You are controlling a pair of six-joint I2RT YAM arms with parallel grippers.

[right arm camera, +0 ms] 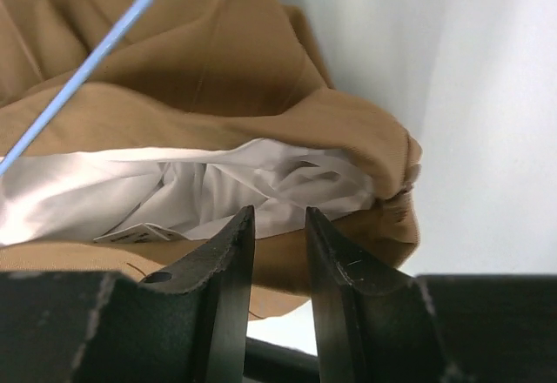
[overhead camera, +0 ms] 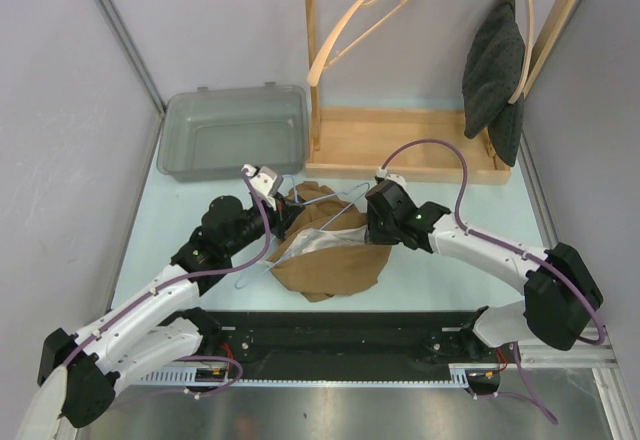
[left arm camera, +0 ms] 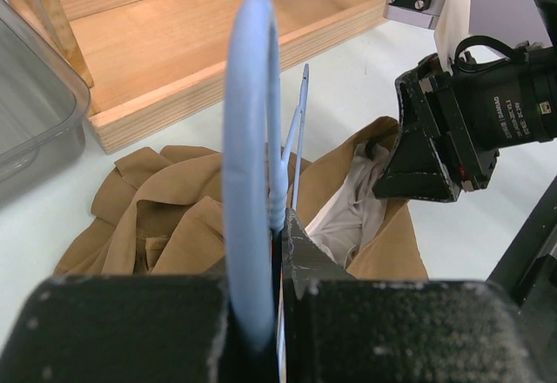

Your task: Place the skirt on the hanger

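Left wrist view: left gripper clenches hanger; right gripper, 3 o'clock, parted, empty; pinch skirt waistband squarely.

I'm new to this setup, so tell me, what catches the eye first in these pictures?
The brown skirt lies crumpled mid-table between the two arms, its white lining showing. The left gripper is shut on the hook of a pale blue hanger just above it. The right gripper hovers open at the skirt's open end.
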